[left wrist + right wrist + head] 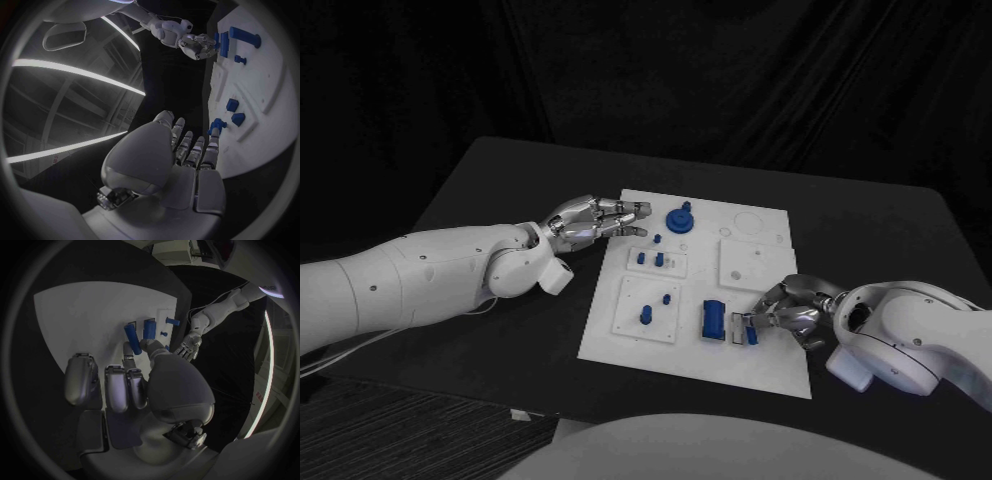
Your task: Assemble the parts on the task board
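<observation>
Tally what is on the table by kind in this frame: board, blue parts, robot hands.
Task board: 1
Blue parts: 9, as far as the head view lets me separate the smallest pegs
Hands: 2, the left hand and the right hand
Total: 12

One task board (762, 262) on one table (516, 180), about nine blue parts (714, 320), two hands.
</observation>
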`<control>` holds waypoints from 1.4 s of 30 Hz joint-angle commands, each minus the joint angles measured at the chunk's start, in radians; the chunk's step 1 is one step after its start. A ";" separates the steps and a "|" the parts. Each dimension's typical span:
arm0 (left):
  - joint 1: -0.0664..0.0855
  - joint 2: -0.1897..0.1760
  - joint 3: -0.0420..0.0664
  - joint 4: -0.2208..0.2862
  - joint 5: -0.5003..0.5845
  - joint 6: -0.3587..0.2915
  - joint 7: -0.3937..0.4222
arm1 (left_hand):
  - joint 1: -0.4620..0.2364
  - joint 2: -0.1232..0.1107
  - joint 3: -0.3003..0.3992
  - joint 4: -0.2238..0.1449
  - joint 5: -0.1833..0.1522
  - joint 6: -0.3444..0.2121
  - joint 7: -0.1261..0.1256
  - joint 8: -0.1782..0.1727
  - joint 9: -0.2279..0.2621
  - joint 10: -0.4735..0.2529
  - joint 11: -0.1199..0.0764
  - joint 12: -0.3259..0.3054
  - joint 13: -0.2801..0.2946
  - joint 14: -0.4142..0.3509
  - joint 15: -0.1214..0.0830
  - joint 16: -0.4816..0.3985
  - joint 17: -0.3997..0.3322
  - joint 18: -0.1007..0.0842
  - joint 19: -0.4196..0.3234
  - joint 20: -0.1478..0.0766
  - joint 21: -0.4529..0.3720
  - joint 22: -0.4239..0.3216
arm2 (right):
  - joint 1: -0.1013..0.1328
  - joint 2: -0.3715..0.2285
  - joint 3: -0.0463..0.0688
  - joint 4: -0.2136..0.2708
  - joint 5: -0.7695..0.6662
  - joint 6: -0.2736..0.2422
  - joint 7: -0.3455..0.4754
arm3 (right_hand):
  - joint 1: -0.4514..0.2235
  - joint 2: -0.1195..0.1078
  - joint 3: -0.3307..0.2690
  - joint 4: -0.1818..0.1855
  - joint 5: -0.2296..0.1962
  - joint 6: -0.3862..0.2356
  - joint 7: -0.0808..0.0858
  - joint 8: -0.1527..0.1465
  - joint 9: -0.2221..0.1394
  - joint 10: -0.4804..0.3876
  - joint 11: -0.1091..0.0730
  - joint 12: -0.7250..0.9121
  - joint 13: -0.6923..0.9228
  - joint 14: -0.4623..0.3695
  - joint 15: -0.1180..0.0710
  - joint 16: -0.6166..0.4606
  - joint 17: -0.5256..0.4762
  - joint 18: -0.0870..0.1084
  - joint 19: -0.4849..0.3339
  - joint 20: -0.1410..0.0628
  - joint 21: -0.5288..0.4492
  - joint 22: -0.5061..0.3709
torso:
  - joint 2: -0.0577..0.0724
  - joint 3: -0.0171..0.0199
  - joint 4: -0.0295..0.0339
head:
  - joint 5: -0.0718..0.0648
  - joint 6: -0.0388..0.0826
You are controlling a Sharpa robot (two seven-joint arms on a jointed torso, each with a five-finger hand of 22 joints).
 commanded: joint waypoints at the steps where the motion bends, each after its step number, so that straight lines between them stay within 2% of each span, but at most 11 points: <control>1: -0.002 0.003 0.001 0.001 0.006 0.014 0.008 | 0.007 0.001 0.006 -0.001 0.005 -0.006 -0.001 0.003 -0.001 0.001 0.005 0.001 0.001 -0.006 0.000 0.004 0.000 -0.017 -0.003 -0.002 0.002 -0.001 | 0.006 0.003 0.000 -0.001 0.064 -0.002 -0.031 | -0.010 0.001 0.005 -0.001 -0.004 0.007 -0.003 0.001 -0.001 0.105 -0.006 0.001 0.263 0.068 -0.009 0.004 0.058 0.005 0.003 -0.005 0.005 0.174 | 0.000 -0.0003 0.0000 | -0.003 0.000; 8: -0.002 0.003 0.001 0.001 0.006 0.015 0.007 | 0.007 0.001 0.006 -0.001 0.005 -0.006 -0.001 0.003 -0.001 0.001 0.005 0.001 0.001 -0.006 0.000 0.004 0.000 -0.017 -0.003 -0.002 0.002 -0.001 | 0.012 0.013 0.000 -0.010 0.090 0.003 -0.053 | -0.018 0.003 0.010 0.002 -0.015 0.007 -0.003 -0.001 -0.003 0.105 -0.006 0.001 0.263 0.067 -0.009 0.004 0.056 0.005 0.003 -0.005 0.005 0.174 | 0.000 -0.0001 0.0002 | -0.002 0.000; 13: -0.002 0.003 0.001 0.001 0.006 0.017 0.006 | 0.007 0.001 0.006 -0.001 0.005 -0.006 -0.001 0.003 -0.001 0.001 0.005 0.001 0.001 -0.006 0.000 0.004 0.000 -0.017 -0.003 -0.002 0.002 -0.001 | 0.013 0.024 0.000 -0.015 0.098 0.010 -0.075 | -0.040 0.005 0.016 0.013 -0.054 0.005 -0.002 -0.006 -0.008 0.105 -0.005 0.001 0.263 0.066 -0.008 0.000 0.049 0.007 0.001 -0.005 -0.002 0.172 | 0.000 -0.0002 -0.0001 | -0.004 0.000; 17: -0.002 0.003 0.001 0.002 0.006 0.019 0.006 | 0.008 0.001 0.009 -0.002 0.006 -0.007 -0.001 0.003 -0.001 0.001 0.004 0.001 0.001 -0.006 0.000 0.004 0.000 -0.017 -0.003 -0.002 0.002 -0.001 | 0.013 0.031 0.000 -0.018 0.100 0.018 -0.088 | -0.053 0.005 0.018 0.020 -0.067 -0.004 0.001 -0.012 -0.011 0.105 -0.003 0.001 0.263 0.066 -0.007 0.000 0.047 0.007 -0.001 -0.004 -0.006 0.171 | 0.000 -0.0006 0.0002 | -0.002 0.000; 21: -0.002 0.003 0.001 0.002 0.006 0.020 0.006 | 0.008 0.001 0.009 -0.002 0.006 -0.007 -0.001 0.003 -0.001 0.001 0.004 0.001 0.001 -0.006 0.000 0.004 0.000 -0.017 -0.003 -0.002 0.002 -0.001 | 0.012 0.037 0.000 -0.022 0.101 0.019 -0.099 | -0.073 0.010 0.017 0.034 -0.118 -0.004 0.001 -0.011 -0.012 0.105 -0.002 0.001 0.263 0.066 -0.005 -0.001 0.045 0.008 -0.002 -0.002 -0.009 0.170 | 0.000 -0.0002 0.0001 | -0.001 0.000; 25: -0.002 0.002 0.001 0.002 0.006 0.020 0.006 | 0.009 0.001 0.010 -0.002 0.006 -0.006 -0.001 0.003 -0.001 0.001 0.004 0.001 0.001 -0.006 0.000 0.004 0.000 -0.017 -0.003 -0.002 0.002 -0.001 | 0.012 0.041 0.000 -0.024 0.101 0.019 -0.105 | -0.078 0.010 0.017 0.037 -0.128 -0.006 0.002 -0.011 -0.012 0.105 -0.001 0.001 0.263 0.065 -0.005 -0.002 0.044 0.009 -0.003 -0.002 -0.012 0.169 | 0.000 -0.0002 -0.0001 | -0.001 0.000; 31: -0.003 0.001 0.001 0.002 0.006 0.022 0.005 | 0.009 0.001 0.011 -0.003 0.007 -0.007 -0.001 0.003 -0.001 0.001 0.004 0.001 0.001 -0.006 0.000 0.004 0.000 -0.017 -0.003 -0.002 0.002 0.000 | 0.011 0.045 0.000 -0.027 0.098 0.015 -0.111 | -0.086 0.010 0.015 0.044 -0.171 -0.009 0.002 -0.010 -0.011 0.105 -0.001 0.001 0.263 0.065 -0.005 -0.002 0.042 0.009 -0.003 -0.001 -0.015 0.168 | 0.000 -0.0003 -0.0002 | 0.000 0.000; 33: -0.003 0.001 0.001 0.002 0.006 0.022 0.005 | 0.009 0.001 0.011 -0.003 0.007 -0.007 -0.001 0.003 -0.001 0.001 0.004 0.001 0.001 -0.006 0.000 0.004 0.000 -0.017 -0.003 -0.002 0.002 0.000 | 0.011 0.046 0.000 -0.028 0.097 0.015 -0.113 | -0.091 0.010 0.011 0.049 -0.211 -0.013 0.003 -0.010 -0.011 0.105 0.000 0.001 0.263 0.065 -0.004 -0.003 0.041 0.009 -0.003 -0.001 -0.016 0.168 | 0.000 -0.0002 -0.0001 | 0.000 0.000; 36: -0.004 0.002 0.001 0.002 0.006 0.023 0.005 | 0.009 0.001 0.011 -0.003 0.007 -0.007 -0.001 0.003 -0.001 0.001 0.004 0.001 0.001 -0.006 0.000 0.004 0.000 -0.017 -0.003 -0.002 0.002 0.000 | 0.010 0.048 0.000 -0.029 0.092 0.018 -0.115 | -0.091 0.009 0.010 0.049 -0.225 -0.013 0.003 -0.010 -0.011 0.105 0.000 0.001 0.263 0.065 -0.004 -0.003 0.041 0.009 -0.004 -0.001 -0.017 0.168 | 0.000 -0.0003 -0.0001 | 0.001 0.000; 37: -0.004 0.002 0.001 0.002 0.006 0.024 0.005 | 0.010 0.001 0.014 -0.004 0.008 -0.008 -0.001 0.003 -0.001 0.000 0.004 0.000 0.001 -0.006 0.000 0.004 0.000 -0.017 -0.003 -0.002 0.001 -0.002 | 0.010 0.048 0.000 -0.030 0.090 0.019 -0.116 | -0.091 0.007 0.007 0.049 -0.243 -0.014 0.003 -0.009 -0.010 0.105 0.001 0.001 0.263 0.065 -0.004 -0.004 0.040 0.010 -0.004 0.000 -0.018 0.168 | 0.000 -0.0002 -0.0001 | 0.001 0.000; 42: -0.005 0.002 0.001 0.002 0.006 0.025 0.005 | 0.010 0.001 0.014 -0.004 0.008 -0.008 -0.001 0.003 -0.001 0.000 0.004 0.000 0.001 -0.006 0.000 0.004 0.000 -0.017 -0.003 -0.002 0.001 -0.002 | 0.010 0.051 0.000 -0.033 0.080 0.022 -0.118 | -0.090 0.006 0.006 0.049 -0.257 -0.015 0.004 -0.008 -0.010 0.105 0.001 0.001 0.263 0.065 -0.003 -0.004 0.039 0.010 -0.005 0.000 -0.021 0.167 | 0.000 -0.0001 0.0000 | 0.000 0.000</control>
